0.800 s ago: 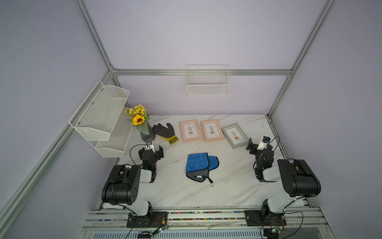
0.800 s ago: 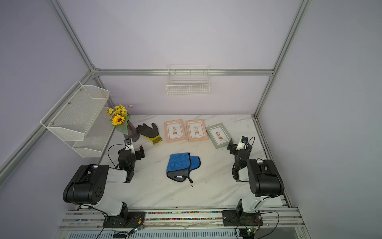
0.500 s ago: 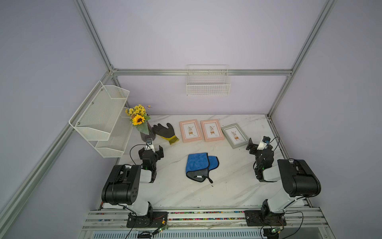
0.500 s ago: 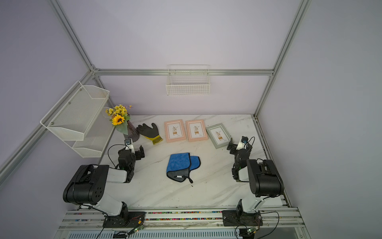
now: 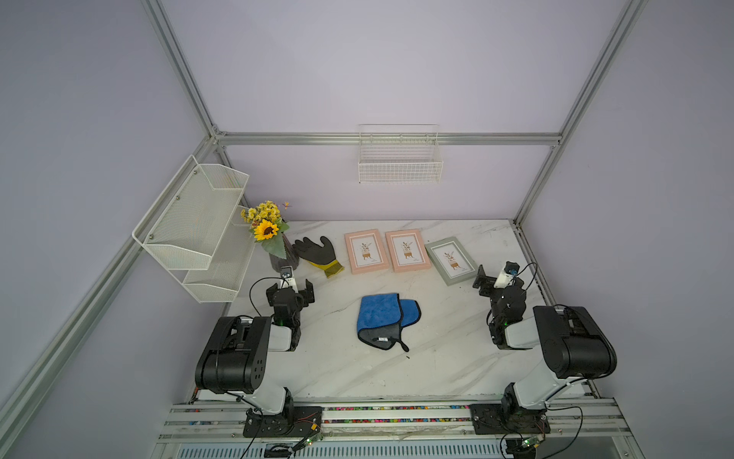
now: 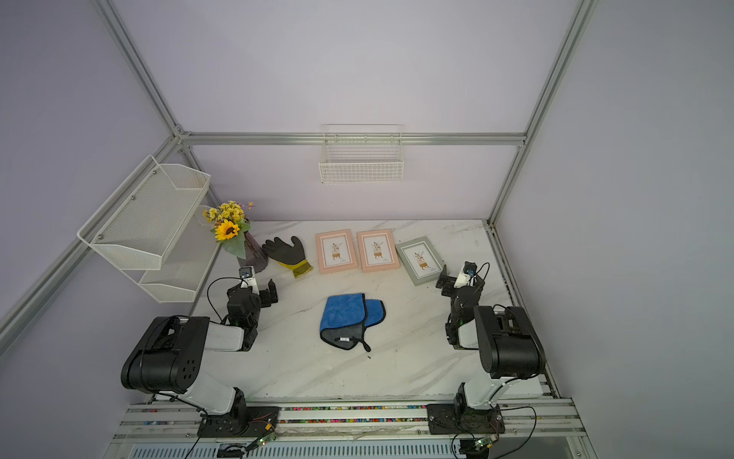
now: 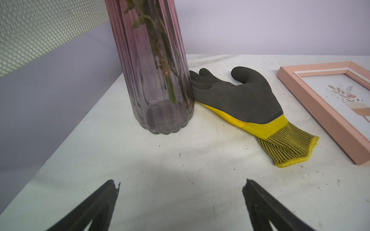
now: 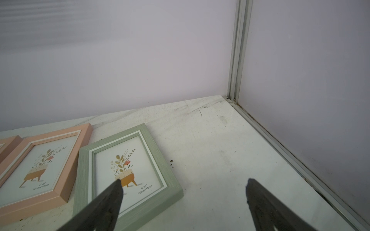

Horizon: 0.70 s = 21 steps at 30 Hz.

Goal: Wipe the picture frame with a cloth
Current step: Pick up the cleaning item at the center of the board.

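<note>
Your left gripper (image 7: 181, 185) and right gripper (image 8: 184, 183) both stand with jaws spread wide and nothing between them.

Look at the cloth (image 5: 382, 318). It lies on the white marble table (image 5: 437, 365), about midway between your 2 arms and well apart from each. It is soft blue microfibre, loosely folded so that 2 blue layers overlap, the under layer showing as a rounded lobe toward your right. Its near corner is turned over, showing a dark grey reverse with dark edging, a small white tag (image 5: 382, 339) and a short dark loop (image 5: 403, 345) trailing onto the table.

Beyond it, 3 frames lie flat and face up along the back of the table. They are 1 pink frame (image 5: 365, 251) just beside a black-and-yellow work glove (image 5: 317, 254), a middle pink frame (image 5: 407, 250), and a grey-green frame (image 5: 451, 260) turned at an angle. Each holds a potted-plant print. The cloth touches none of them.

Your left gripper sits low over bare table, facing a ribbed glass vase (image 7: 158, 80) and the glove, whose fingers rest against the vase base; it touches neither. Your right gripper sits just beside the grey-green frame's near corner. In the right wrist view 1 fingertip (image 8: 104, 204) overlaps that frame, but you cannot tell whether it touches.
</note>
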### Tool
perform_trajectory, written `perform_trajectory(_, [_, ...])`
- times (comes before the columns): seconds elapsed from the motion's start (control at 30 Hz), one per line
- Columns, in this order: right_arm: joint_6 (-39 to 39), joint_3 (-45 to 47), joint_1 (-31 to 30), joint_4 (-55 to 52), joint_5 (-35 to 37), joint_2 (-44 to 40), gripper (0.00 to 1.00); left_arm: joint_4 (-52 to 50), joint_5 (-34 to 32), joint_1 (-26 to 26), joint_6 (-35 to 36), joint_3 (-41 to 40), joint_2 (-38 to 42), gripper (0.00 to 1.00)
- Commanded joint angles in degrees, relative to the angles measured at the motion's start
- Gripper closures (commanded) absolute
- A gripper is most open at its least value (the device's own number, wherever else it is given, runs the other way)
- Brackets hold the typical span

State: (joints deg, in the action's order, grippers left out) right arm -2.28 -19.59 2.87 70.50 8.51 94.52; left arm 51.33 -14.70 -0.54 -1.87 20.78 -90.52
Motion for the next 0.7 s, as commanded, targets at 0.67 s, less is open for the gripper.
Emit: perform_trajectory(0.67, [-11.45, -4.62, 0.0, -33.14, -7.83, -39.02, 0.03, -61.38, -20.3, -10.27, -37.63, 22.56, 23.85, 0.0])
